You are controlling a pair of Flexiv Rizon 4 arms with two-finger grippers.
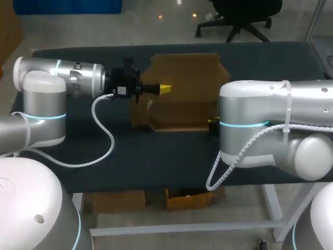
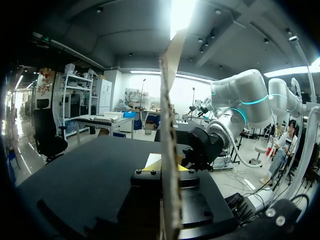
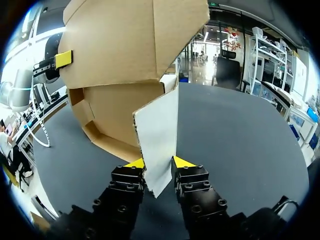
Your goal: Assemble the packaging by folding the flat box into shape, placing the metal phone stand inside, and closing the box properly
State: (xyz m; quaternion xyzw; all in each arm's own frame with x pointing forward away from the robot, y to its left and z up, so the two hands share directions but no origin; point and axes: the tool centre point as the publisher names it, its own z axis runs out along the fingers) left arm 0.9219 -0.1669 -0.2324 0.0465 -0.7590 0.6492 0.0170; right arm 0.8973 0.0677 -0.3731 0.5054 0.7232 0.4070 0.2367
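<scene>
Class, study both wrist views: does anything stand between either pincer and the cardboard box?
Nothing visible does. The right pincer is part open around a pale flap of the cardboard box. The left pincer is shut on an upright panel of it, seen edge-on.

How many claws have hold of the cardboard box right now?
1. The left claw pinches an upright panel of the box; the right claw is part open around a flap on its right side.
</scene>
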